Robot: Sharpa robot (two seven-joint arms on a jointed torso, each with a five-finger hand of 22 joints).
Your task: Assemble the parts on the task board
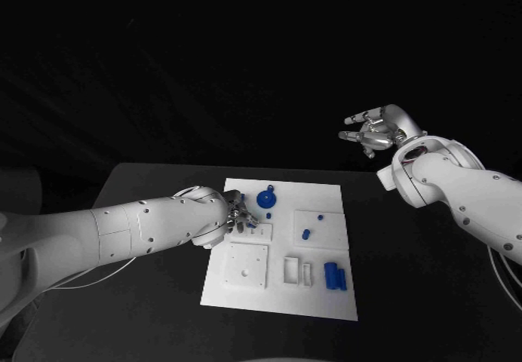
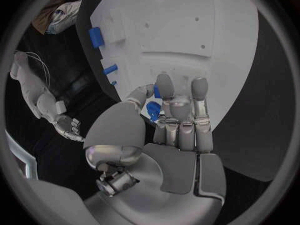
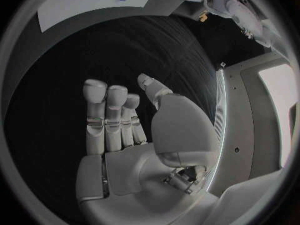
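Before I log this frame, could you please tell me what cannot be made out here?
- Head view: the left hand sits over the task board; what lies beneath it is hidden.
- Left wrist view: the small blue part at the fingers is half covered, shape unclear.
- Right hand: raised, holds nothing.

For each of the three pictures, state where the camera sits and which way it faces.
Head view: on the robot's head, looking down at the task board; both arms show.
Left wrist view: behind the left hand, facing the board; fingers pinch a blue part.
Right wrist view: behind the empty right hand, raised off the table.
Shared: head and right wrist views both show the blue disc.
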